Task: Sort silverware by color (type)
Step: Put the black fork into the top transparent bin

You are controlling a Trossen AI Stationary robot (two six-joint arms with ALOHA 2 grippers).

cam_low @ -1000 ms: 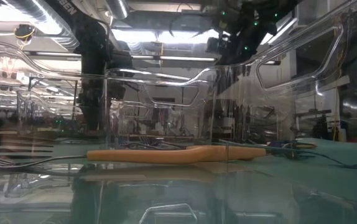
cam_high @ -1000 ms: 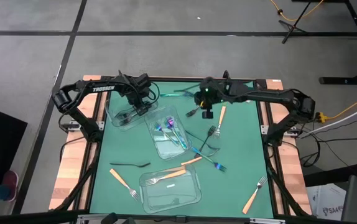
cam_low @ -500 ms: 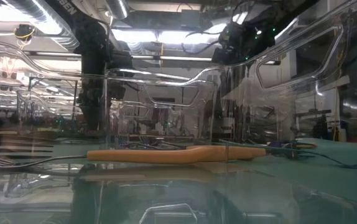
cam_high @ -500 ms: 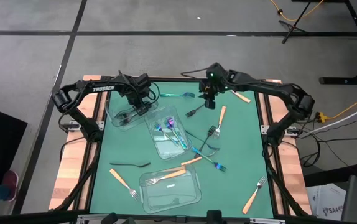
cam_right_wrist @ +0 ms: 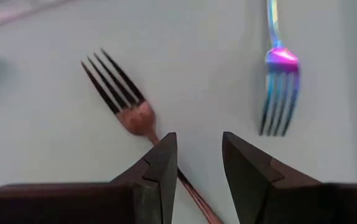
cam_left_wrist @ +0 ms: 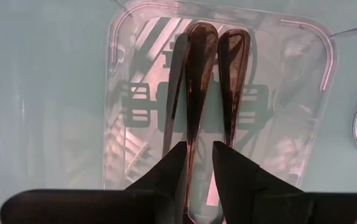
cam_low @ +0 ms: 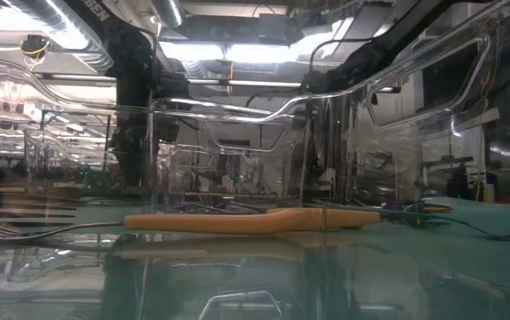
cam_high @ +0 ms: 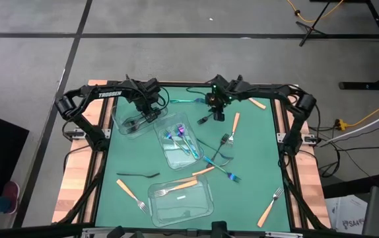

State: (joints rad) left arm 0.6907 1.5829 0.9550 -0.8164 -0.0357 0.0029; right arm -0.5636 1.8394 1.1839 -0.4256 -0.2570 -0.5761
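Shifted leftward, the right gripper [cam_right_wrist: 194,163] hangs part-open and empty over a slim dark copper fork [cam_right_wrist: 117,91].

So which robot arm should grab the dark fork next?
Probably the right. Its gripper hovers open right over the dark fork, while the left gripper is over the clear container.

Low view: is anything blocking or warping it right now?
Low view: a clear container wall fills the frame, warping the room behind with ceiling-light glare; only an orange handle reads sharply. High view: evenly lit. Right wrist view: dark copper fork slightly soft.
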